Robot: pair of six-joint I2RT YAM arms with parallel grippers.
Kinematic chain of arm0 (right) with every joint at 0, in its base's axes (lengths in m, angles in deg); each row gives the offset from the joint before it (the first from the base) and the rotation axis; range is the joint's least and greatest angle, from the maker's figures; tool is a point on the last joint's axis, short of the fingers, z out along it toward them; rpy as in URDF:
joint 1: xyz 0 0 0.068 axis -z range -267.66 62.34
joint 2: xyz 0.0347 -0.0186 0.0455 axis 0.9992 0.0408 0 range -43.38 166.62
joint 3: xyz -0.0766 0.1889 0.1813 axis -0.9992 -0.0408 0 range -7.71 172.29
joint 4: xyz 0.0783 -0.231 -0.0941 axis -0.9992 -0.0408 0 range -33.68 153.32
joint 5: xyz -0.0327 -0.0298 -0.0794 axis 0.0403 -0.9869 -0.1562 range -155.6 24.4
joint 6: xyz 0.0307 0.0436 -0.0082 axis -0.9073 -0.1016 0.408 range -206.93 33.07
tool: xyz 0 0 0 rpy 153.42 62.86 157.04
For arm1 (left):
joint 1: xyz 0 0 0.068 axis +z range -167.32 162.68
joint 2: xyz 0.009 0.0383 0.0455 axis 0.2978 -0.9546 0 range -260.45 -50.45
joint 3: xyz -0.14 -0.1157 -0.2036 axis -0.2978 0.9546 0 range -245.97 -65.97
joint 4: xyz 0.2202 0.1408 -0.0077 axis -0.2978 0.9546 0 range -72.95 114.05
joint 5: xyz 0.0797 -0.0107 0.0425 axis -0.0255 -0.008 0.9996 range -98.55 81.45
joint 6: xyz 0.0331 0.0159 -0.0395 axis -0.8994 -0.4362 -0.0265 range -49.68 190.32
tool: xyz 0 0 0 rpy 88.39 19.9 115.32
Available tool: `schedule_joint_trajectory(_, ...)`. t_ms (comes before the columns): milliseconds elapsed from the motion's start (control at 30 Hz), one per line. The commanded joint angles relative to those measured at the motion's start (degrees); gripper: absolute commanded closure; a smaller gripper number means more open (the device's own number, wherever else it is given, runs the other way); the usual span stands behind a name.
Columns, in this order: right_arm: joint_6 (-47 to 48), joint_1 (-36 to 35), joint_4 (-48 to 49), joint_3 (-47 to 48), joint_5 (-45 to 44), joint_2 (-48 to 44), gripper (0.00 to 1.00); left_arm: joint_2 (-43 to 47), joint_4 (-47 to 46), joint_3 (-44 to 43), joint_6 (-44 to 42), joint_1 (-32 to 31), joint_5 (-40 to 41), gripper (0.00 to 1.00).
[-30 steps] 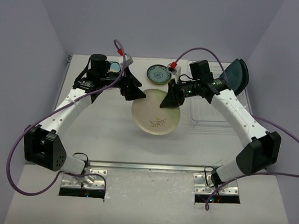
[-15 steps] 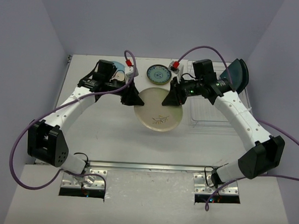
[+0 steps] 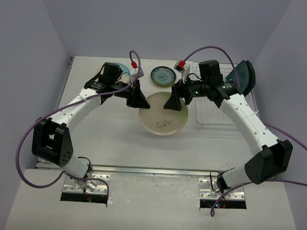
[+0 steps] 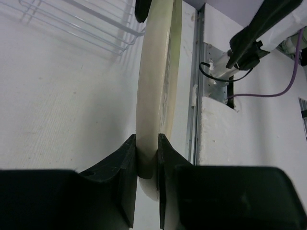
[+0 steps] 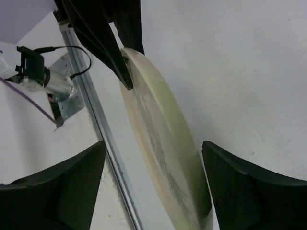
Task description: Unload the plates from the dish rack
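the left hand (image 4: 146,160) was clenched on the rim of the cream plate (image 3: 162,118), one finger pressed to each face. from the wrist view the plate ran edge-on straight out from the fingertips. the right hand (image 3: 174,102) faced it from the opposite side of the plate. its fingers (image 5: 249,187) were spread wide with the plate's rim lying in the gap. neither finger visibly touched the rim, so that hand was released.

between the two hands the plate sat tilted, its leaf sprig face turned up toward the top camera. whether its lower edge rested on the white table (image 3: 106,138) could not be told. just beyond the hands, between them, a small teal-patterned plate (image 3: 162,76) lay flat on the table. behind the right hand, on its arm's outer side, stood the white wire dish rack (image 3: 217,120), with a dark-teal plate (image 3: 243,78) upright at its far end. behind the left hand, a sliver of a light-blue plate (image 3: 123,68) showed from under the wrist.
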Motion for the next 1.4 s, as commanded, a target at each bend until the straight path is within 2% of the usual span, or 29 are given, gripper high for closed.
schedule_joint_trajectory(0, -4.1, 0.0, 5.0, 0.1, -7.2, -1.6, 0.12, 2.9, -18.0, 2.3, 14.5, 3.5, 0.4, 1.0)
schedule_joint_trajectory(67, -4.7, 0.0, 6.2, -0.8, -10.7, -1.8, 0.03, 2.1, -21.9, 2.4, 19.2, 6.8, 2.5, 1.0)
schedule_joint_trajectory(100, -5.0, 0.0, 6.8, -1.3, -12.5, -1.9, 0.01, 1.7, -23.5, 2.3, 21.3, 8.6, 3.6, 1.0)
schedule_joint_trajectory(267, -6.3, 0.1, 8.3, -2.3, -20.8, -2.0, 0.01, -3.9, -28.2, -1.9, 27.8, 16.8, 6.4, 1.0)
schedule_joint_trajectory(367, -6.4, 0.3, 8.5, -2.7, -25.6, -2.1, 0.01, -8.9, -32.3, -5.9, 34.2, 23.8, 8.7, 1.0)
schedule_joint_trajectory(600, -6.2, 0.5, 8.5, -3.7, -25.6, -2.4, 0.01, -19.0, -39.1, -14.6, 44.7, 31.7, 16.0, 1.0)
schedule_joint_trajectory(933, -5.1, 0.6, 8.2, -4.5, -26.4, -2.4, 0.01, -30.1, -42.9, -22.0, 49.5, 33.8, 22.5, 1.0)
schedule_joint_trajectory(1367, -4.3, 0.9, 7.8, -4.7, -26.5, -2.3, 0.01, -36.4, -40.4, -22.9, 48.5, 34.3, 25.3, 1.0)
